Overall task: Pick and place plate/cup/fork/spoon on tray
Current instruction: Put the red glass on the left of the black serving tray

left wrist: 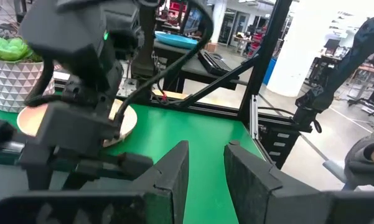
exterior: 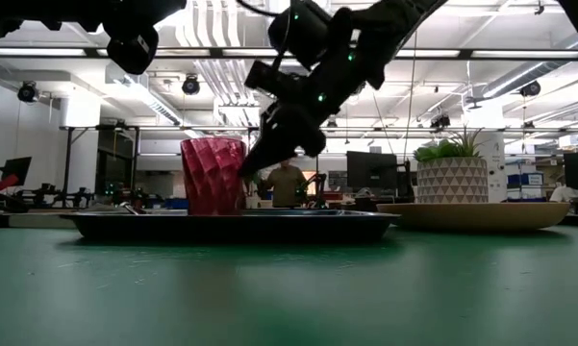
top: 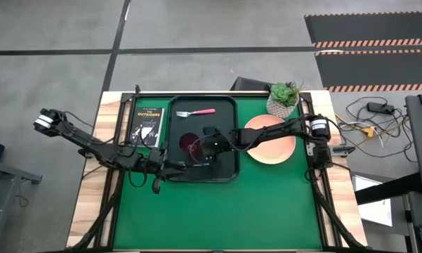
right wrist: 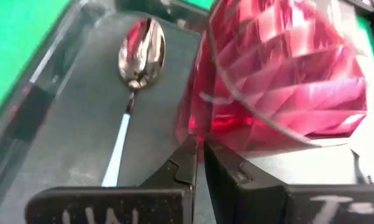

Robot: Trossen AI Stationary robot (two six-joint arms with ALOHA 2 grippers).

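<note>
The dark tray point(top: 228, 169) lies at the table's middle. On it the dark red cup point(top: 189, 143) stands upright, the pink-handled fork point(top: 196, 112) lies at its far side, and the blue-handled spoon point(right wrist: 134, 81) lies flat beside the cup point(right wrist: 280, 81). The peach plate point(top: 270, 140) rests on the table right of the tray. My right gripper point(right wrist: 200, 155) reaches over the plate into the tray, shut and empty, its tips low beside the cup point(exterior: 212, 173). My left gripper point(left wrist: 205, 168) is open and empty at the tray's near left corner point(top: 158, 179). My right gripper's shut fingertips point(right wrist: 188, 152) stand right at the cup's lower wall point(right wrist: 202, 124), slanting down from the table's right. I cannot tell whether they touch it. The cup stands upright on the tray.
A potted plant in a white pot point(top: 284, 98) stands at the far right behind the plate. A dark book point(top: 149, 126) lies left of the tray. The green table top point(top: 232, 211) stretches toward the near edge. A person shows far off in the room point(exterior: 287, 183).
</note>
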